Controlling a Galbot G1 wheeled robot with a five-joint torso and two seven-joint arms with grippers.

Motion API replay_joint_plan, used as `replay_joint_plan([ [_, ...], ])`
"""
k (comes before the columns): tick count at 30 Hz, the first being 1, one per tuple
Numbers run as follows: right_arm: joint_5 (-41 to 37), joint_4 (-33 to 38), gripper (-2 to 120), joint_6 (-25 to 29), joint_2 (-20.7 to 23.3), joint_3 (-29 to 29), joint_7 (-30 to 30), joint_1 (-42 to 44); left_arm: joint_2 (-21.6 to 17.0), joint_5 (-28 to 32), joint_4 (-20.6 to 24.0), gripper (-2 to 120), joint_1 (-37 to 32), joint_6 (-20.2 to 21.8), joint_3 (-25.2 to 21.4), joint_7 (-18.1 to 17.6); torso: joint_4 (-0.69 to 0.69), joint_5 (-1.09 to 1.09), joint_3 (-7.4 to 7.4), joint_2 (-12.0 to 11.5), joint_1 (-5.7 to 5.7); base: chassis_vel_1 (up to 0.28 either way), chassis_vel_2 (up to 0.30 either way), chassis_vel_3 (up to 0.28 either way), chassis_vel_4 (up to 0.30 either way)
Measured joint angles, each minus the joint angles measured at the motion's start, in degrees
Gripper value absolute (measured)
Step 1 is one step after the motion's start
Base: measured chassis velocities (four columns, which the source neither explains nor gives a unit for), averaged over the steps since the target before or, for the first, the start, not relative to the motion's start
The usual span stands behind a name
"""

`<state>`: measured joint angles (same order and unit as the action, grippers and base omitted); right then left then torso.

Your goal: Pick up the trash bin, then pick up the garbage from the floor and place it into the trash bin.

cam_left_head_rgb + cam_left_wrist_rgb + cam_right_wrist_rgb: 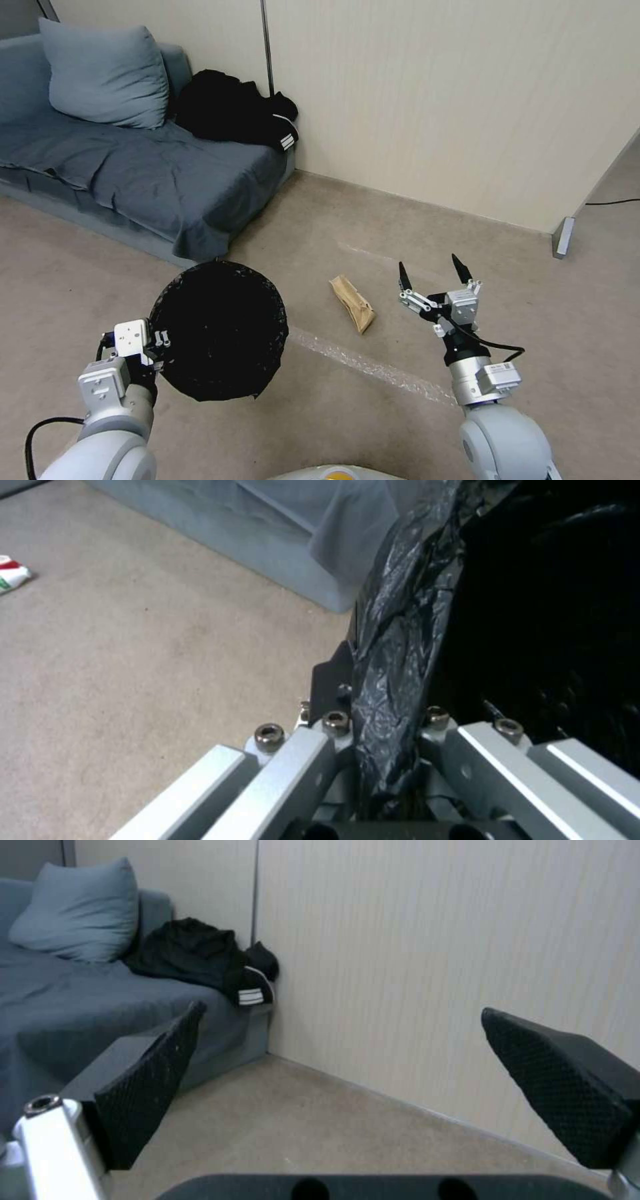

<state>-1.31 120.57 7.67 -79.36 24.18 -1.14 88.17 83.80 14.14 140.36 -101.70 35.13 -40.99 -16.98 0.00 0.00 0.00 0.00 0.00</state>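
Left end effector (162, 341) clamped; right end effector (433, 269) spread wide.

Black-lined trash bin (219, 330) held aloft; crumpled tan paper (352, 304) on floor.

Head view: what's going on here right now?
The left gripper is clamped on the bag-lined rim of the bin, holding it up with its mouth toward the camera. The right gripper hangs open above the floor, near a crumpled tan paper lying between it and the bin. A red-and-white wrapper lies farther off.
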Motion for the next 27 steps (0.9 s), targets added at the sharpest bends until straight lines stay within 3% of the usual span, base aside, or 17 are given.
replay_joint_plan([
  [17,-2.4,-17.9,100,-9.2,2.9,-13.2,-0.8,-16.7,1.1,-1.9,-0.9,1,-1.7,-0.8,0.1,0.4,0.0,-0.01,0.0,0.0,0.0,0.0,0.0,0.0,0.0],
  [27,-1.9,-40.6,100,-8.3,1.0,-18.5,0.6,-28.7,1.7,-2.0,-1.0,1,-3.3,-1.1,-0.2,0.5,0.0,0.0,0.01,0.0,0.0,0.0,0.0,0.0,0.0],
])
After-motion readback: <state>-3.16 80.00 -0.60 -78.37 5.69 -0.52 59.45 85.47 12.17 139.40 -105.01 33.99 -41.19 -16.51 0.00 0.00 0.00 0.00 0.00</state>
